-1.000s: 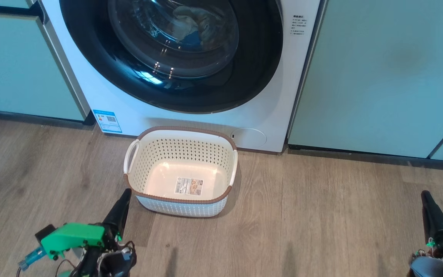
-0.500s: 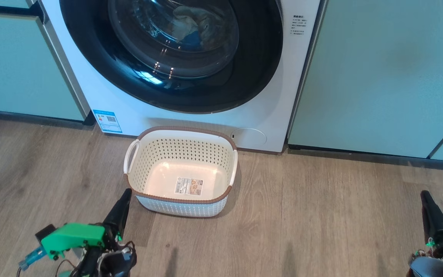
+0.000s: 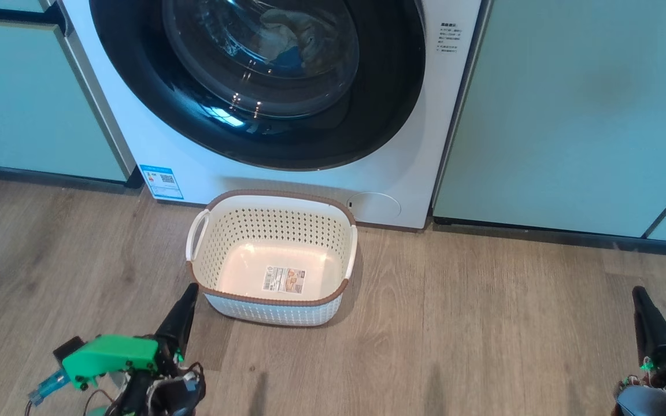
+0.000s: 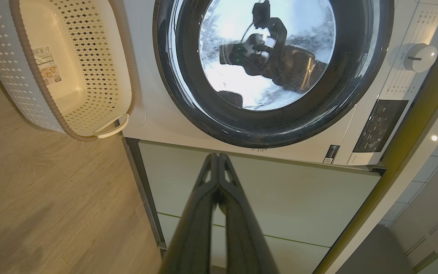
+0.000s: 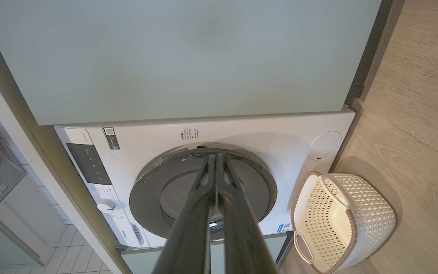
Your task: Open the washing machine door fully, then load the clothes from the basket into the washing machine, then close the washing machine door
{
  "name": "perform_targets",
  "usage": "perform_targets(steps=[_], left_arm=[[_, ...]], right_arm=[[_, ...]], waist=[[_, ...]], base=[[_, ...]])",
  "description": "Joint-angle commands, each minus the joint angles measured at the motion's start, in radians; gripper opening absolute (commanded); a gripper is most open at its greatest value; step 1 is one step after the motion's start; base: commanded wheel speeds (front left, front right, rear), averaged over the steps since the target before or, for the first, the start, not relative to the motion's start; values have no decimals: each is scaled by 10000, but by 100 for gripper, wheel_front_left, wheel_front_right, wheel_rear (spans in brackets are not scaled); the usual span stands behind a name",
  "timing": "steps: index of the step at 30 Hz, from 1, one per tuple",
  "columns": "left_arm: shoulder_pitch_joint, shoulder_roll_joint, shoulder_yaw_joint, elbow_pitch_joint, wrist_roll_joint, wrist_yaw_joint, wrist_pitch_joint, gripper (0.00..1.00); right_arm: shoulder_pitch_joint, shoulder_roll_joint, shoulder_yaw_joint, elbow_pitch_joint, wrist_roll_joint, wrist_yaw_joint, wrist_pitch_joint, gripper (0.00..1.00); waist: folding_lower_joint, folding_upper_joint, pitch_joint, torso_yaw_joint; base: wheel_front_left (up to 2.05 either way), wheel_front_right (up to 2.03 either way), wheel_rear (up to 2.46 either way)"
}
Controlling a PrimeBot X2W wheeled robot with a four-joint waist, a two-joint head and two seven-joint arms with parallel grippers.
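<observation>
A: Hands?

B: Left gripper (image 3: 188, 294) is pinched tight w/ nothing in it. Right gripper (image 3: 639, 296) the same, fingers pressed together, empty. Both are well above the wood-look plank floor (image 3: 483, 323).

A: Task things?

B: The small cream perforated plastic basket w/ brown rim (image 3: 275, 195) sits ahead-right of the left fingertips, well below them, w/ only a label sticker in its bottom. The pale yellow clothes w/ a blue patch (image 3: 292, 40) show behind the glass of the big round glossy-black-rimmed door (image 3: 252, 138), fwd of both hands, inside the white front-loading washing machine (image 3: 206, 173). The door looks flush w/ the front, so I'd call the job about done.

A: Risks?

B: Can't tell if the latch caught. If not, the door could drift open. A left-hand swing down to its right would clip the basket's near corner & shove it into the machine front. Straight ahead of the right hand is the pale green flat cabinet front (image 3: 570, 115), and a careless fwd reach bumps it.

A: Room?

B: Wide bare floor inboard of the right hand, across to the basket. The tight spot is the basket's far rim vs the machine base.
</observation>
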Motion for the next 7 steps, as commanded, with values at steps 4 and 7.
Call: perform_targets(steps=[4, 7], left_arm=[[-579, 64, 431, -274, 83, -90, 40, 0], [-579, 63, 433, -274, 85, -90, 42, 0]], right_arm=[[-552, -49, 155, -317, -59, -27, 72, 0], [-553, -47, 151, -317, -62, -27, 75, 0]], waist=[[0, 0, 0, 0], [0, 0, 0, 0]], base=[[0, 0, 0], [0, 0, 0]])
